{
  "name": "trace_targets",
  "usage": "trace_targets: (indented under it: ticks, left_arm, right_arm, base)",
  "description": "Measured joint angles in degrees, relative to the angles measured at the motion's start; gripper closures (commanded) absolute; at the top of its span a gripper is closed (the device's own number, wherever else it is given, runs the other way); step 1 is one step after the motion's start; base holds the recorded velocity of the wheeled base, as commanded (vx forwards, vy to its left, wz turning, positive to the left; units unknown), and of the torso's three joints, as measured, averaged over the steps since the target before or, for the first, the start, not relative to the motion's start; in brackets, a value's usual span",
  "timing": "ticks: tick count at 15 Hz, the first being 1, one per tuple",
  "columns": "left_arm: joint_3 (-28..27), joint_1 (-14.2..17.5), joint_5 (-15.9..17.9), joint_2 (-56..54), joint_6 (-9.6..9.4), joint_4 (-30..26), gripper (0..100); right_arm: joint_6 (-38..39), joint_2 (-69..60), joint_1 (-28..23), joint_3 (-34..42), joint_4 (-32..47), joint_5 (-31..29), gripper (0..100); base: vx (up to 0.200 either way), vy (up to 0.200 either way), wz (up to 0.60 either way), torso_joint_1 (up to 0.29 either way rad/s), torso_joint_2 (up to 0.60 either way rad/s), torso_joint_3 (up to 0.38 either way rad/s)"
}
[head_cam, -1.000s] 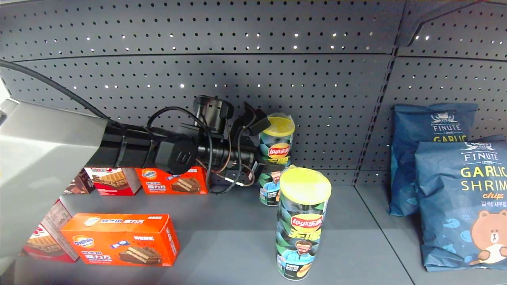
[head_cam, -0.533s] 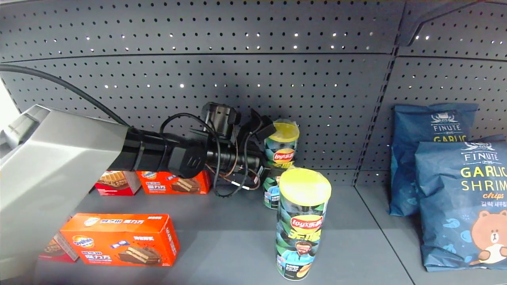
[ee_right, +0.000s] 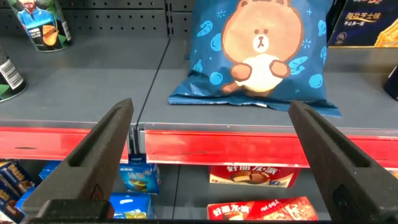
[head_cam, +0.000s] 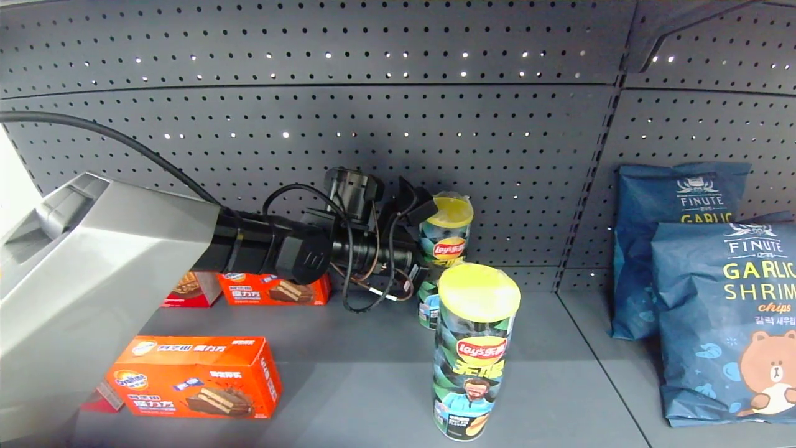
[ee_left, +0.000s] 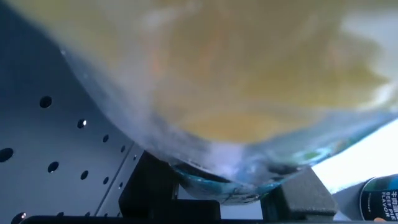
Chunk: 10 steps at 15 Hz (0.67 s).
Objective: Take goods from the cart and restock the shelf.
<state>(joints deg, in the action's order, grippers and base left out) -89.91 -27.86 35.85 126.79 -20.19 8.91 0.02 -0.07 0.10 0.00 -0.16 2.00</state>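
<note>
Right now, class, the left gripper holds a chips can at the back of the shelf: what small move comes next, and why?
Probably open the left gripper to release the rear can, then back away. The left gripper grips it close to the pegboard, behind the front can, which hides its base.

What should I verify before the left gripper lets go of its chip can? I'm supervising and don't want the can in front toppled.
1. Grip: left gripper on rear can, starting to open.
2. The rear can upright: ok.
3. Its base resting on shelf: cannot tell, front can hides part of it.
4. Gap between the two cans: cannot tell.
5. The front can upright: ok.
6. Other arm: right gripper open, empty: ok.
</note>
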Motion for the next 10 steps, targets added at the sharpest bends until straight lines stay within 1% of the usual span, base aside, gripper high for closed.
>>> trace_targets:
  ticks: [1, 7, 10]
  left_arm:
    - [0.1, 0.0, 0.0, 0.0, -0.04, 0.2, 0]
    - [1.5, -0.1, -0.2, -0.1, -0.04, 1.8, 0]
    - [5.9, 0.5, -0.2, -2.6, -0.04, 3.3, 0]
  right_arm:
    - [0.0, 0.0, 0.0, 0.0, 0.0, 0.0, 0]
    - [0.0, 0.0, 0.0, 0.0, 0.0, 0.0, 0]
    - [0.0, 0.0, -0.1, 0.0, 0.0, 0.0, 0]
  base:
    - [0.0, 0.0, 0.0, 0.0, 0.0, 0.0]
    - [0.0, 0.0, 0.0, 0.0, 0.0, 0.0]
    - [0.0, 0.0, 0.0, 0.0, 0.0, 0.0]
